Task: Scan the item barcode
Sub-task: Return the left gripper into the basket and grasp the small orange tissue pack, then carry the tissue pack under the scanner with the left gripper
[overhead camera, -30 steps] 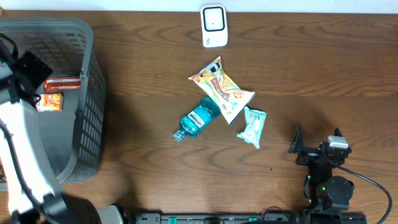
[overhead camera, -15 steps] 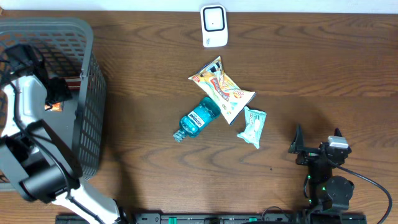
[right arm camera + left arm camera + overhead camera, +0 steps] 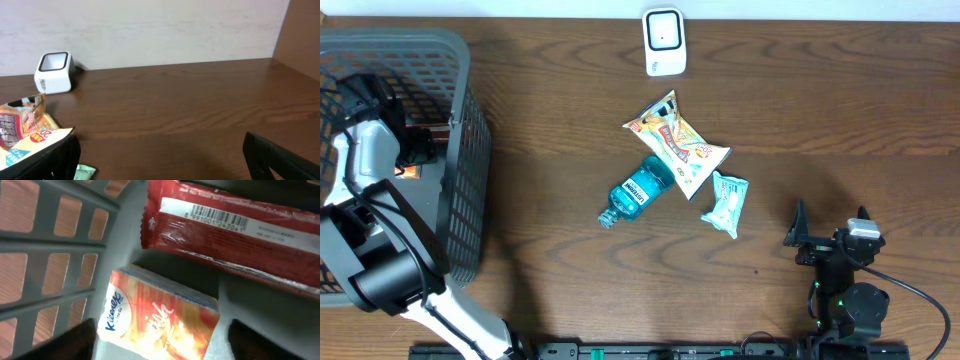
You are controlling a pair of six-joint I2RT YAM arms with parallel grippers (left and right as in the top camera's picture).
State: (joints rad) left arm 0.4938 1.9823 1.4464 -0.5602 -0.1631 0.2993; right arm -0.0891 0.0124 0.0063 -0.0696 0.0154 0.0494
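While the left pincer [image 3: 167, 342] hangs inside the grey basket [image 3: 460, 200] at the left end of the desk [image 3: 820, 120], an orange tissue pack [image 3: 160, 317] lies directly beneath it on the basket floor. This looks like the item being picked for scanning, so the step in hand is judged to be the reach and grasp.

The pack lies flat with its printed face up. In the left wrist view its top edge slopes down to the right, so it sits skewed to the pincer. Its lower end is cut off by the frame, so its long axis cannot be told for certain. No barcode shows on the upward face.

The left pincer's two fingers stand apart, one at each side of the pack, not clamped on it. The next move likely calls for lowering, closing across the pack, then lifting it clear of the basket wall.

Just above the pack in the wrist view lies a red wrapped bar [image 3: 235, 235]. Its long axis runs across the view, slanting down to the right, with a barcode [image 3: 215, 217] face up near its left end.

The white scanner [image 3: 663, 40] stands well apart, at the far edge of the desk. Between them lie a snack bag [image 3: 675, 145], a blue bottle [image 3: 638, 190] and a small teal packet [image 3: 727, 203]. The right pincer [image 3: 160, 160] rests at the near right, fingers wide apart and empty.
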